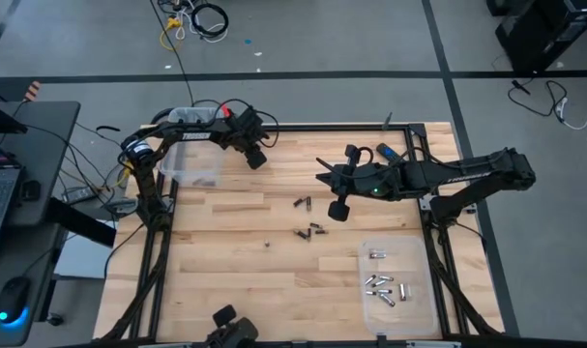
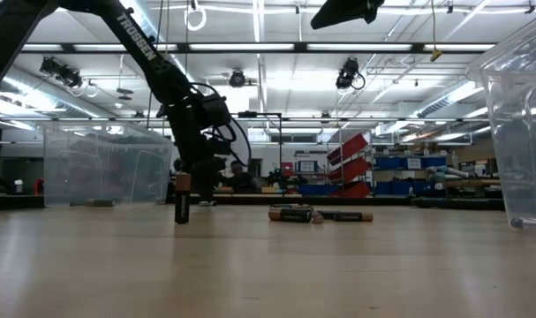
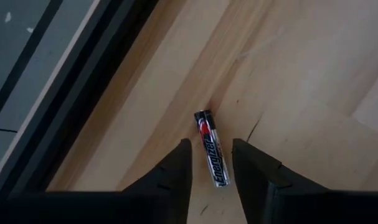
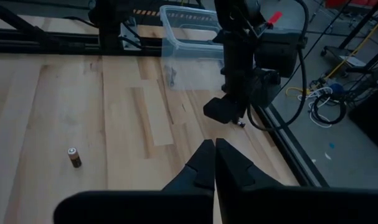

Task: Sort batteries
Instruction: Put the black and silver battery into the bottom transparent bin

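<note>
While the left gripper (image 3: 212, 167) stands part-open near the worktop's far left corner, one battery (image 3: 212, 148) lies between its fingers, gripped or not I cannot tell. Right gripper (image 4: 213, 163): closed, empty, mid-worktop. Other batteries (image 1: 310, 230): centre.

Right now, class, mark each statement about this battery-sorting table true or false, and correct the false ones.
1. The right end effector is shut and empty. True.
2. The left end effector is clamped shut. False: its fingers stand apart, with a dark battery lying on the wood between them.
3. The clear container on the right arm's side holds silvery batteries. True.
4. Every loose battery lies flat. False: the low view shows an upright battery.
</note>
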You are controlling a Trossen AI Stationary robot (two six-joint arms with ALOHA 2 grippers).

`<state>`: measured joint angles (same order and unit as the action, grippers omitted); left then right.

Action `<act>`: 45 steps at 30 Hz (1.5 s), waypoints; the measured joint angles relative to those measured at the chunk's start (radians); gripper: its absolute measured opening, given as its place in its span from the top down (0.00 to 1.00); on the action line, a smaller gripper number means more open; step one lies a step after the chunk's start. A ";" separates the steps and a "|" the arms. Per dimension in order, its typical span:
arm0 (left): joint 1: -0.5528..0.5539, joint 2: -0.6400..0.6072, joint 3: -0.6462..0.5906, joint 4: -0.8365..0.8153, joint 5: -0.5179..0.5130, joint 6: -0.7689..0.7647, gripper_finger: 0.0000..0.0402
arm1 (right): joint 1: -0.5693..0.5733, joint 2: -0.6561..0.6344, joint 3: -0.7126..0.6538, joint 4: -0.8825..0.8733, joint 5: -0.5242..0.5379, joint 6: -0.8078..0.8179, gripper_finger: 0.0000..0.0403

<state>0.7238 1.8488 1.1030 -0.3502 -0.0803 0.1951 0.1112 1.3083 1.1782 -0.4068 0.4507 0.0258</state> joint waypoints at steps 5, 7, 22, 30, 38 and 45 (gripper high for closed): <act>0.000 0.000 0.000 0.004 0.000 0.008 0.66 | 0.000 0.000 0.000 0.000 0.000 -0.001 1.00; 0.000 0.000 0.000 0.010 0.000 0.009 0.65 | 0.000 0.000 0.000 0.000 0.000 -0.001 1.00; 0.007 0.050 0.003 0.029 0.014 0.003 0.66 | 0.001 0.000 0.000 -0.013 -0.008 0.001 1.00; 0.008 0.053 0.003 0.017 0.106 0.005 0.84 | 0.001 0.000 0.000 -0.013 -0.008 0.000 1.00; -0.023 0.054 0.001 0.011 0.100 0.003 0.98 | 0.001 0.000 0.000 -0.013 -0.008 0.000 1.00; -0.058 0.028 -0.002 0.000 0.113 0.009 0.99 | 0.002 0.000 -0.009 -0.010 -0.008 0.015 1.00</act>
<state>0.6659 1.8769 1.1011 -0.3505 0.0325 0.2039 0.1127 1.3087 1.1696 -0.4172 0.4423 0.0413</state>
